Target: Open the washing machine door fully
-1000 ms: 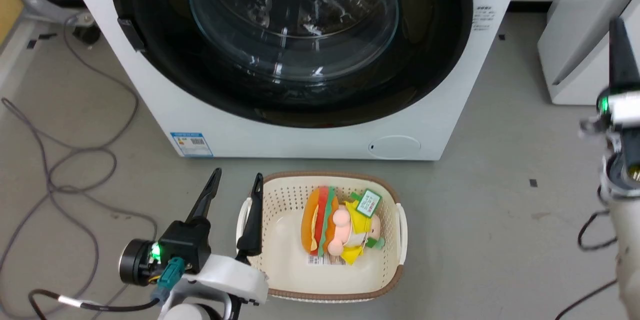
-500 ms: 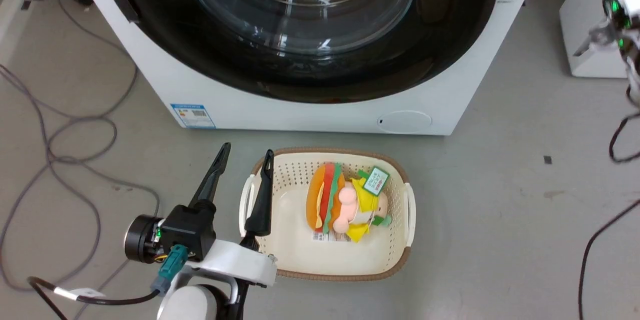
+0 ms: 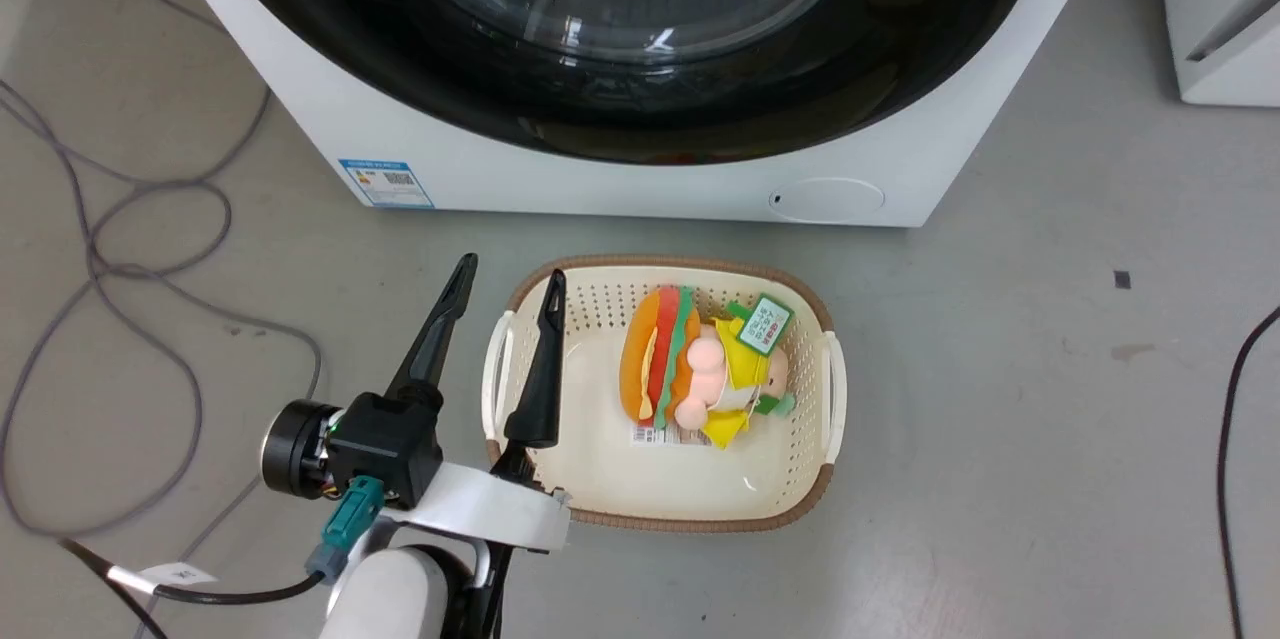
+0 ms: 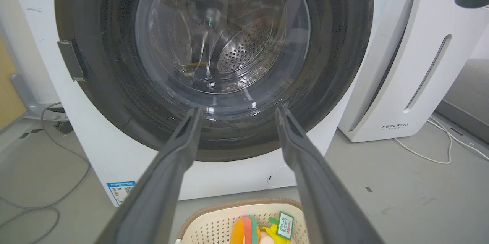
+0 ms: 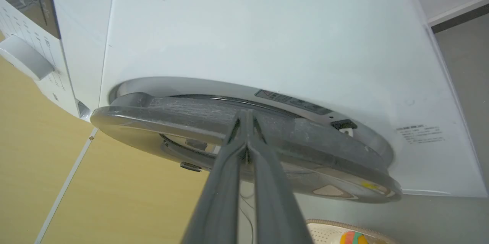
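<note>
white washing machine (image 3: 600, 189); its washing machine door (image 3: 450, 69) is glossy black around clear glass. low on the machine's front is a blue sticker (image 3: 386, 183). in front of the machine, a cream basket (image 3: 690, 522) with a brown rim and a pattern of small holes carries a plush burger (image 3: 665, 369) striped orange, red and green, with yellow and pink parts and a green tag (image 3: 765, 324). the floor (image 3: 1000, 369) is grey. the left gripper (image 3: 512, 267) is black.

The left gripper (image 3: 510, 271) sits low at the near left above its pale forearm (image 3: 390, 601), its two long dark fingers (image 3: 432, 351) spread wide and pointing far, while the right gripper (image 5: 245, 113) is held high at the far right, fingers pressed together.
</note>
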Available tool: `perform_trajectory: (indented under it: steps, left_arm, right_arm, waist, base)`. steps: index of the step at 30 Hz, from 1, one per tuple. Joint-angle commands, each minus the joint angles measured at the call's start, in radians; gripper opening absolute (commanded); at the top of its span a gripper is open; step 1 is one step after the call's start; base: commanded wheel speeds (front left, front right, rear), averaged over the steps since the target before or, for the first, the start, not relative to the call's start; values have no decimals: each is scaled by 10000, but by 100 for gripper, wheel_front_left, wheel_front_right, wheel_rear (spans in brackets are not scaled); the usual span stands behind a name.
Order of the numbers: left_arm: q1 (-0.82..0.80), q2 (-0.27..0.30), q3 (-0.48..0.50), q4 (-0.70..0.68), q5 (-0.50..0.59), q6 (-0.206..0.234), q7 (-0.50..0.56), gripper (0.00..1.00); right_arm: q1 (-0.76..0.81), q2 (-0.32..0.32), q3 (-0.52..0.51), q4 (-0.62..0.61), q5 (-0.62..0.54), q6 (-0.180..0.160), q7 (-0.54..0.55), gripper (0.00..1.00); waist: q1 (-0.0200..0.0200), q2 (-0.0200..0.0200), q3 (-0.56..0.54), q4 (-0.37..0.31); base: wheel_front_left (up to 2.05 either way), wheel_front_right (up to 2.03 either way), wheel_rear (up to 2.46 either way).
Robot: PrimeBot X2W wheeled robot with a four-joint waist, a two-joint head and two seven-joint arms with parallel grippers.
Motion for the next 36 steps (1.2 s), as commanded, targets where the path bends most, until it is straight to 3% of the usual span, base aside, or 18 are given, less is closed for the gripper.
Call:
perform_trajectory:
  steps: [1,19,36]
  left_arm:
    - [-175,11,-47,-54,-51,29,-79,100]
    - [-787,12,-520,-135,-387,83,-476,100]
    - [-714,12,-514,-25,-414,124,-485,100]
  right_arm:
    - [-365,-14,126,189,275,9,73,0]
    - [-3191,434,2611,2153,1734,10,1582,0]
    - [-2491,532,2940,2005,1640,10,2735,0]
  waist:
    - [-1,0,44,14]
    - [-1,0,1057,355]
    - [-1,0,840,259]
  base:
    - [0,0,0]
    - [0,0,0]
    - [0,0,0]
